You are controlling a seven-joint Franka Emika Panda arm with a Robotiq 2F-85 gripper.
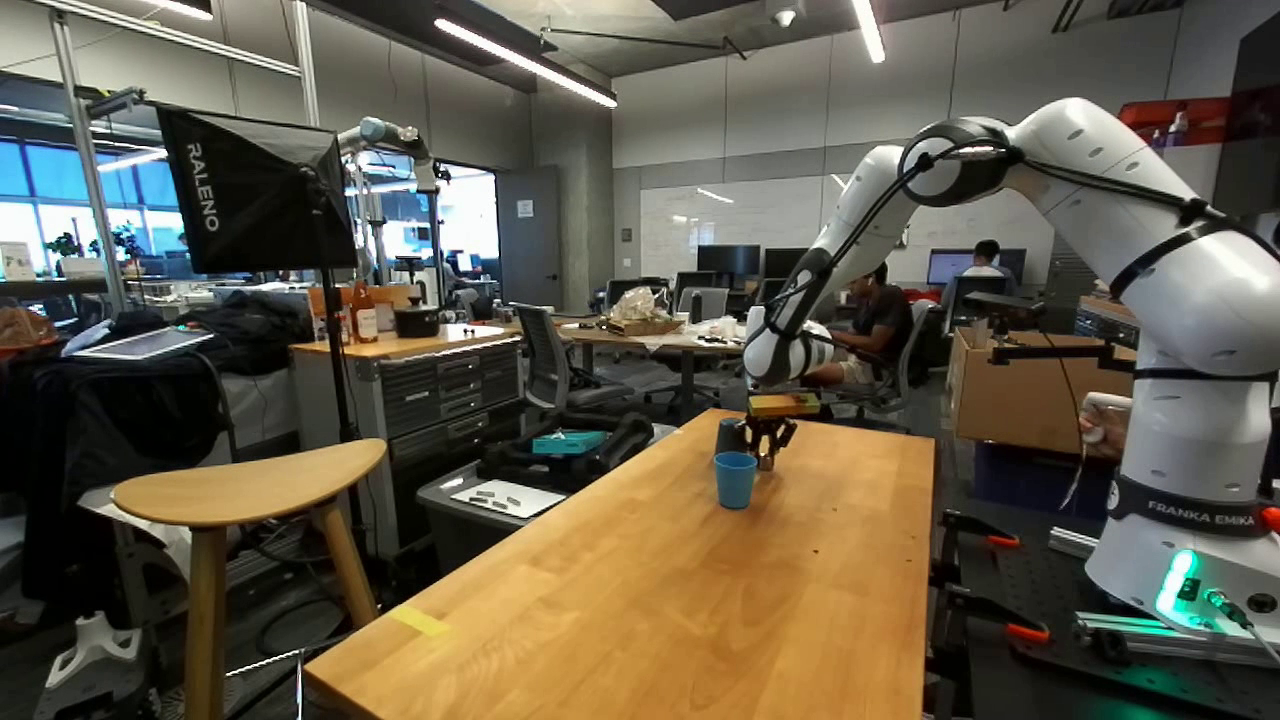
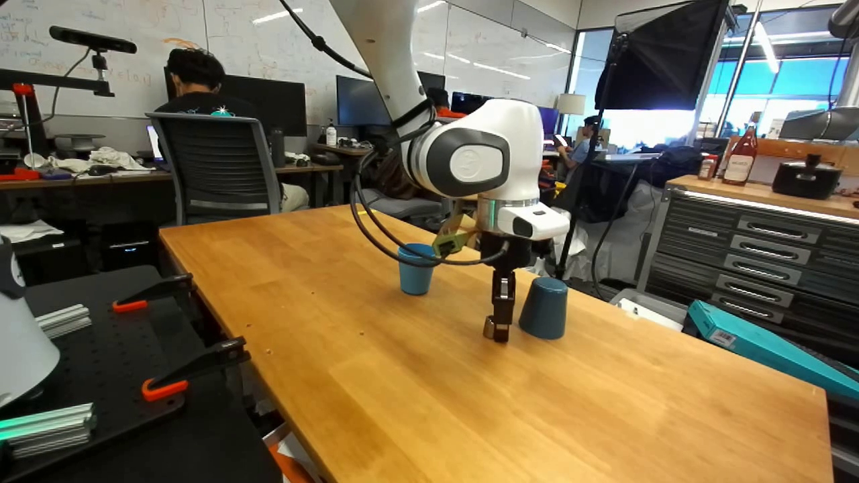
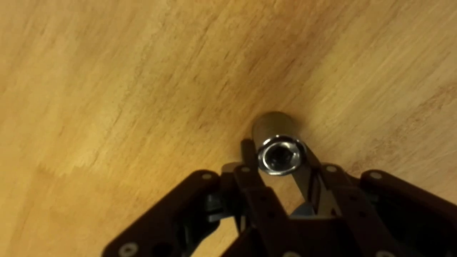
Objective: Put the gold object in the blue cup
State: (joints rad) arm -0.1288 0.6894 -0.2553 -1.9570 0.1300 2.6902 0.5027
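Looks like a robotics lab within an open-plan office, fitted with a Franka Emika arm (image 1: 1110, 145), orange-tipped clamps (image 2: 209, 361), a RALENO softbox (image 1: 255, 190), a drawer cabinet (image 2: 765, 251), a handwriting-marked whiteboard (image 2: 268, 47), computer monitors (image 1: 728, 260), office chairs (image 2: 218, 164).

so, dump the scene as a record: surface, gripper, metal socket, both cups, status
surface: wooden table
gripper: pointing down, closed on metal socket
metal socket: open end toward wrist camera; at or just above wooden table, contact unclear
blue cup: upright on wooden table, apart from gripper
dark blue-gray cup: upside down on wooden table, beside gripper
status: metal socket not yet in blue cup
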